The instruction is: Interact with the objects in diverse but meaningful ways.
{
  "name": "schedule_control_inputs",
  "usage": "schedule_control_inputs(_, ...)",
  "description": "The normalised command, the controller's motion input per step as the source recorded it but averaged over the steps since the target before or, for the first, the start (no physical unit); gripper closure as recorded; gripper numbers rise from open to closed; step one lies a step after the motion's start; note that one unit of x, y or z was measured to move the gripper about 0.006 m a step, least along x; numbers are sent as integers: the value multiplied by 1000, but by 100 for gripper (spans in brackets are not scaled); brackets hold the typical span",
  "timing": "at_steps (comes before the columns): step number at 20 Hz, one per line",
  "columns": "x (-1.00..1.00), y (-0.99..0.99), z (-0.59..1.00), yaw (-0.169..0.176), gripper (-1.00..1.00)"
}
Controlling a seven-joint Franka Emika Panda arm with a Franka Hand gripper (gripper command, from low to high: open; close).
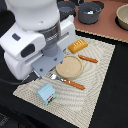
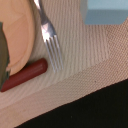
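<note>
So the exterior view gives the whole layout: big white robot arm (image 1: pixel 30 35) hanging over a woven beige placemat (image 1: pixel 95 75) on a dark table. On the mat there's a tan round plate (image 1: pixel 69 66), a golden scored bread loaf (image 1: pixel 78 46) just beyond it, a thin orange cutlery handle toward the exterior view's right of the plate, a fork's orange handle near the plate's front edge, and a pale blue-white carton (image 1: pixel 46 93) at the mat's near corner. Plate looks bare afaict.

Wrist view is way closer & shows stuff the arm body blocks: a silver fork (image 2: pixel 50 37) lying on the mat right beside the plate rim (image 2: pixel 20 35), tines ending close to a red sausage (image 2: pixel 25 75), plus a corner of the carton (image 2: pixel 106 11).

Back of the exterior view: a grey saucepan (image 1: pixel 90 12) w/ small pale bits inside, can't tell what. Another dark pot (image 1: pixel 65 7) and a beige bowl (image 1: pixel 122 17) too, contents not visible.

Can't see enough of the gripper in either pic to say if it's open or closed. No readable writing anywhere, carton print is too blurry.
</note>
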Motion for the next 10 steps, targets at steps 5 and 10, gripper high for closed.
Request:
schedule_control_inputs(5,-519,293,-467,-44,-100)
schedule_control_inputs(10,-831,314,-467,-51,-100)
